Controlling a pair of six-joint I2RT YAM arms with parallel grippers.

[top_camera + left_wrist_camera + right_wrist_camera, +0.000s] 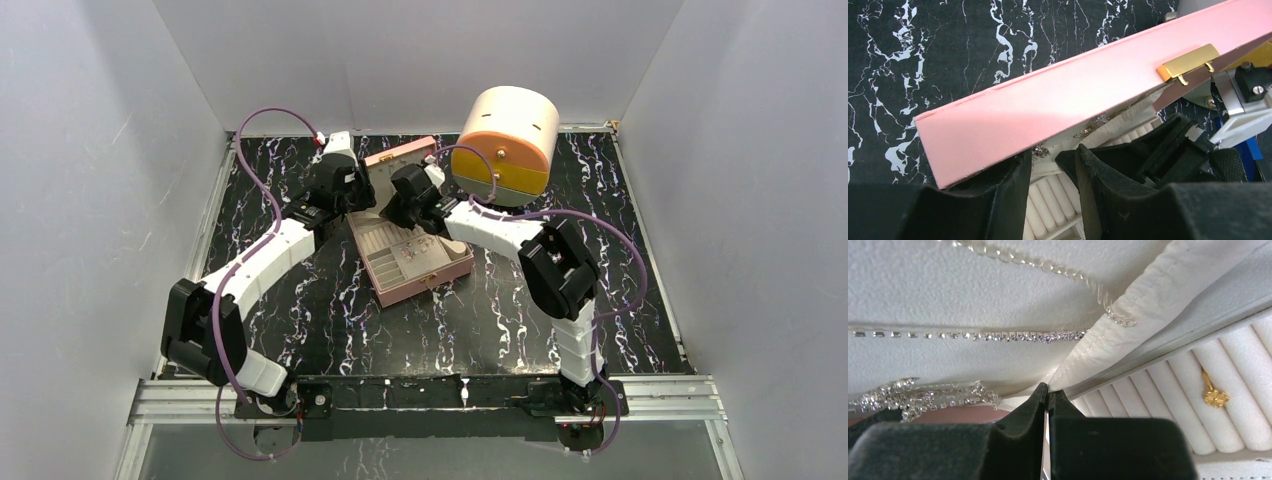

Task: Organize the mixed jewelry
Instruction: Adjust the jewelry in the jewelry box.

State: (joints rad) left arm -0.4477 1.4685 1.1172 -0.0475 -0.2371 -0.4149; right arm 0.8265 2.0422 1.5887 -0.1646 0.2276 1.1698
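Shiny metal jewelry (1215,397); matt pink box (1048,100)

Overhead view: bright, even light from above; soft shadows on tabletop (480,320). Wrist views: dark, blurred foreground; pale glare on pink lid (1048,115); white lining (948,290) near overexposed.

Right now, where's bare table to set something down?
Free: the black marbled tabletop between the pink jewelry box and the arm bases, and the strip from the right arm to the table's right edge. Crowded: over the box, where the left pincer and right pincer are, and behind it by the cream-and-orange round container.
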